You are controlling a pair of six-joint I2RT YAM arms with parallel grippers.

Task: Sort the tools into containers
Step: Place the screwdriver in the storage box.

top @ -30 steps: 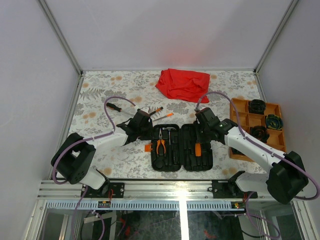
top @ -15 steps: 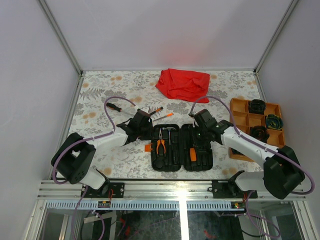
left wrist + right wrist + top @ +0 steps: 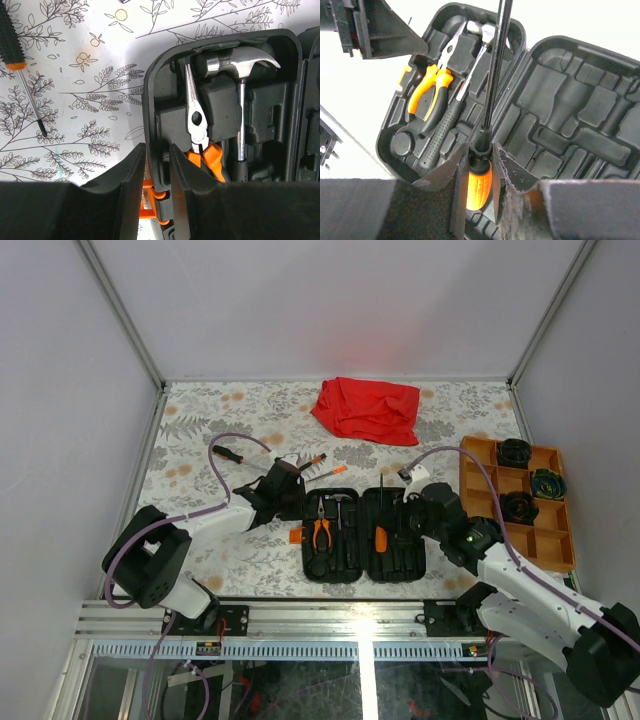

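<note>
Your right gripper (image 3: 481, 150) | jaws nearly closed, pinching the screwdriver (image 3: 480, 187) by its orange handle | shaft points straight ahead of the jaws, over the open case (image 3: 570, 100) | left gripper (image 3: 157, 150) is part open at the case wall

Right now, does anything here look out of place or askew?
Yes. A loose screwdriver lies on the table left of the open black case. The orange-handled screwdriver in the right gripper runs along the case's hinge, apparently not seated in any slot. The red cloth sits crumpled at the far edge.
</note>
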